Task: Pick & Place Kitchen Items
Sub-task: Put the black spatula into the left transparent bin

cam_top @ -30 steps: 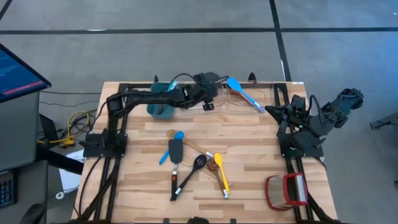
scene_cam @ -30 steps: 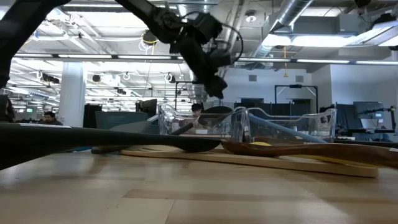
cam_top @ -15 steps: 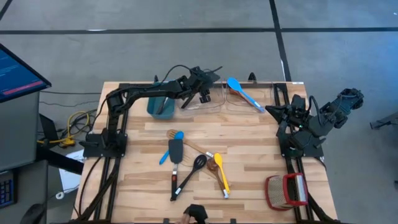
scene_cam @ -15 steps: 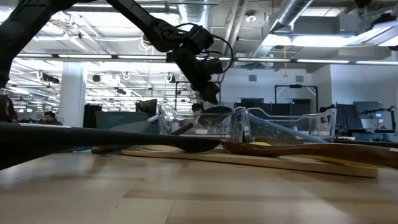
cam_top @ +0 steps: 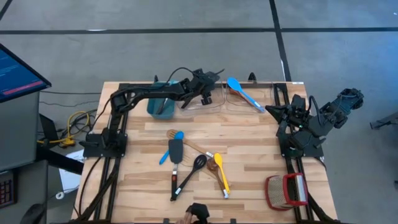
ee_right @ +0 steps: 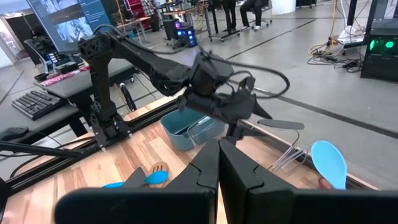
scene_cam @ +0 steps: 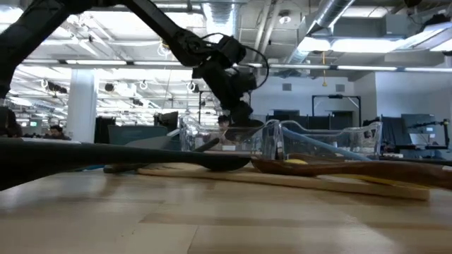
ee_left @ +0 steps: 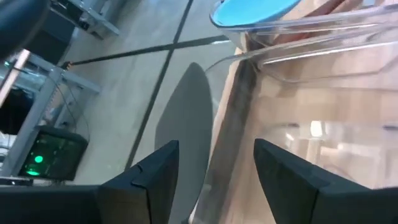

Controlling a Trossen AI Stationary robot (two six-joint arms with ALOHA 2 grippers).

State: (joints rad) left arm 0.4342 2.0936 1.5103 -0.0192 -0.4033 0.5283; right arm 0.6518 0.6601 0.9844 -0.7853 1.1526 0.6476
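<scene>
My left gripper [cam_top: 203, 98] [scene_cam: 242, 116] hangs open over a clear bin [cam_top: 198, 104] at the table's far edge, its fingers [ee_left: 155, 177] apart and holding nothing. A dark utensil [scene_cam: 244, 126] lies in that bin. In the neighbouring clear bin [cam_top: 245, 98] a blue spoon [cam_top: 239, 90] [ee_left: 255, 7] rests with its bowl on the far rim. Several utensils [cam_top: 193, 162] lie flat mid-table: a black spatula [cam_top: 175, 151], a blue spoon, wooden spoons, a black spoon and a yellow spoon [cam_top: 221, 176]. My right gripper [cam_top: 272, 110] [ee_right: 219, 152] waits shut at the right edge.
A teal bin [cam_top: 160, 106] stands beside the left arm's forearm at the far edge. A red-and-tan basket [cam_top: 286, 190] sits at the near right corner. A hand with something dark [cam_top: 194, 213] shows at the near edge. Bare wood lies between the utensils and the clear bins.
My left gripper has drawn a little toward the table's far edge and sunk slightly toward the clear bin, staying open. A hand has come in at the near edge. The utensils have kept their places.
</scene>
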